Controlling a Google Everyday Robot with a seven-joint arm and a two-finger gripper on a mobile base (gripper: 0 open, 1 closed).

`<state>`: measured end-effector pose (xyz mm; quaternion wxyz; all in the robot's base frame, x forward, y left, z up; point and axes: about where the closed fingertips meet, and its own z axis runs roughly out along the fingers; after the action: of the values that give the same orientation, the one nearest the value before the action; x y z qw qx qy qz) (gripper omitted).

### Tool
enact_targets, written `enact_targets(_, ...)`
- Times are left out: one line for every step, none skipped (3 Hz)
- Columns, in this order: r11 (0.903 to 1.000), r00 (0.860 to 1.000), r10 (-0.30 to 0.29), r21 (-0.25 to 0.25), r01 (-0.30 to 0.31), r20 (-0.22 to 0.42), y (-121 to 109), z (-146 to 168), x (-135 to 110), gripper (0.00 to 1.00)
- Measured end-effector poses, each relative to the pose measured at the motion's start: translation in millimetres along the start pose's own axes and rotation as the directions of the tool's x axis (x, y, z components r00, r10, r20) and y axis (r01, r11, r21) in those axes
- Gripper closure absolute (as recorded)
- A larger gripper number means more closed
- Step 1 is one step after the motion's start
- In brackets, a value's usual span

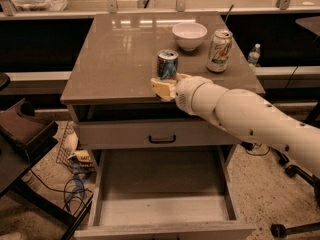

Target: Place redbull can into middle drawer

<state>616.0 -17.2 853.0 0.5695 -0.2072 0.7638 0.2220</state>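
Note:
The redbull can (167, 63), slim and blue-and-silver, stands upright on the brown table top near its front edge. My gripper (169, 83) is at the can's base, reaching in from the right on a thick white arm (240, 116), and its cream-coloured end wraps around the can's lower part. The can still rests on the table. Below the table, the middle drawer (160, 211) is pulled out wide, with a flat grey floor and nothing in it.
A white bowl (189, 35) and a fatter white-and-green can (219, 50) stand behind the redbull can. The upper drawer front with a black handle (162, 139) is closed. Cables and clutter (75, 159) lie on the floor to the left.

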Motion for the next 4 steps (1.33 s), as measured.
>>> enact_targets(1.0000,1.000,0.000,0.000,0.000,0.000,0.0,0.0,-0.1,1.00)
enact_targets(1.0000,1.000,0.000,0.000,0.000,0.000,0.0,0.0,-0.1,1.00)
enact_targets(1.0000,1.000,-0.002,-0.002,0.002,0.000,1.6,0.5,-0.9,0.84)
enact_targets(1.0000,1.000,-0.004,-0.004,0.004,0.001,3.2,1.0,-1.7,0.60)
